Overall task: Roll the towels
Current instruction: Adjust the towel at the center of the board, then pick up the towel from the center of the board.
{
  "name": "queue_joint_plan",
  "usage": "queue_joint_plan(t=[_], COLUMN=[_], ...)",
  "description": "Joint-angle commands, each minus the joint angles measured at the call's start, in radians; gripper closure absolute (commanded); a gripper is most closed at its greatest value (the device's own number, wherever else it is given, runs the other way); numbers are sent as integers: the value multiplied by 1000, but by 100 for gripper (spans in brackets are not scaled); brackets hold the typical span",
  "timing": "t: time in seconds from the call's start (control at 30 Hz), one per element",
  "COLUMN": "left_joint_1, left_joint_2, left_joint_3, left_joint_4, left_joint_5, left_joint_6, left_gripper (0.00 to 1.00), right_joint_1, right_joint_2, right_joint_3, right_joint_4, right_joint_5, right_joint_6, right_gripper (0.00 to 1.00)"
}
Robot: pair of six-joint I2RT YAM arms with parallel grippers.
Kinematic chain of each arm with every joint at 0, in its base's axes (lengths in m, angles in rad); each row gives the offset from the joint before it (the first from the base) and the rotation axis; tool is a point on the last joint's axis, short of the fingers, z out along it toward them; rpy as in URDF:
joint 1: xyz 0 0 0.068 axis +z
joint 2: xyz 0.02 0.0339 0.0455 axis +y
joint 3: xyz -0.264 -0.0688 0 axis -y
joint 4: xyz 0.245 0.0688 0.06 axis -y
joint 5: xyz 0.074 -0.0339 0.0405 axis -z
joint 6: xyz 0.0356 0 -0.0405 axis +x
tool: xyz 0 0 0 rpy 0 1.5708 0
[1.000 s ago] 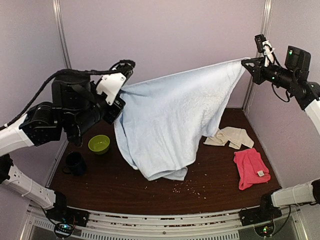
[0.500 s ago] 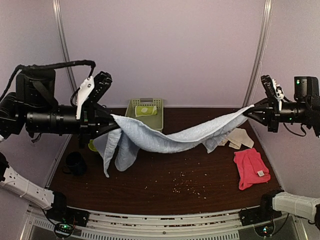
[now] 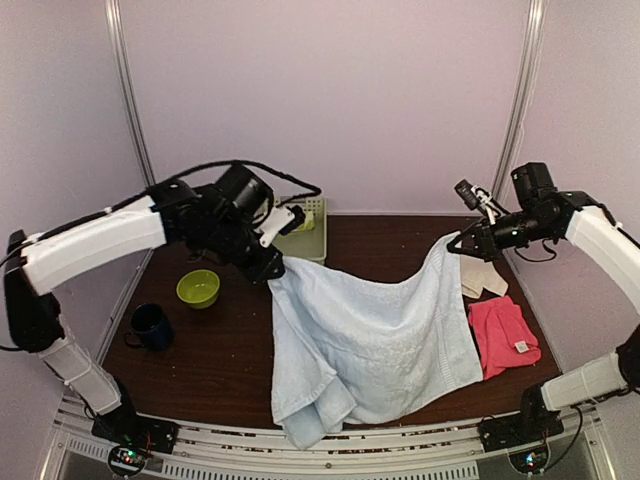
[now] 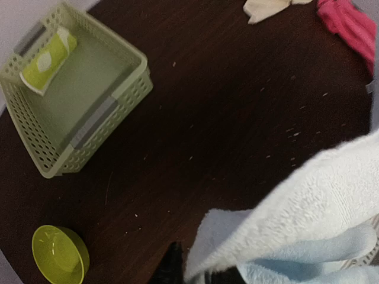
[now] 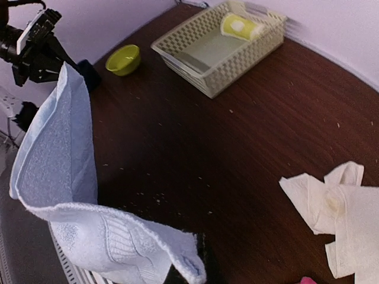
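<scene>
The blue towel (image 3: 370,340) fills centre frame in the top view. It's big, pale and spread wide, with its two top corners lifted at left and right. The top edge sags between them, and the lower end bunches in folds at bottom centre. The pink towel (image 3: 503,335), white tag showing, lies flat at the right, just beside the blue one's edge. The cream towel (image 3: 485,282) sits crumpled just above it. The lime-green towel (image 4: 47,62), rolled, rests in the basket's (image 4: 89,127) corner.

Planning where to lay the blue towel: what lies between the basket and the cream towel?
Just bare dark tabletop; the right wrist view shows it between the basket and the cream towel.
</scene>
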Motion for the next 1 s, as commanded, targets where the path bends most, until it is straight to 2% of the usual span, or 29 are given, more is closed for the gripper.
queue_joint_plan(t=[0.0,0.03,0.1,0.23,0.33,0.43,0.5,0.63,0.77,0.97], left_joint_1=[114,129,138,131,89,-56,-144,-218,-324,-395], left_joint_2=[237,285,346,289,140,-5,-36,80,222,411], left_joint_3=[-6,21,67,15,-135,-299,-356,-304,-210,-51], left_joint_4=[66,66,56,87,203,346,385,307,268,214], left_joint_5=[-50,-88,-155,-136,-57,47,84,25,-85,-152], left_joint_6=[22,28,36,-4,-39,34,39,-83,-165,-213], left_gripper=[68,57,45,37,37,37,39,44,43,46], right_joint_1=[-6,-7,-6,-5,-7,-7,-7,-8,-7,-7], right_joint_2=[235,307,440,574,538,495,478,476,474,474], right_joint_3=[10,37,111,199,160,102,69,51,27,9], right_joint_4=[154,179,187,163,231,290,315,318,328,330], right_joint_5=[315,359,402,374,385,403,399,377,372,357], right_joint_6=[66,81,93,118,133,146,152,147,134,124], right_gripper=[100,100,100,100,100,100,100,100,100,100])
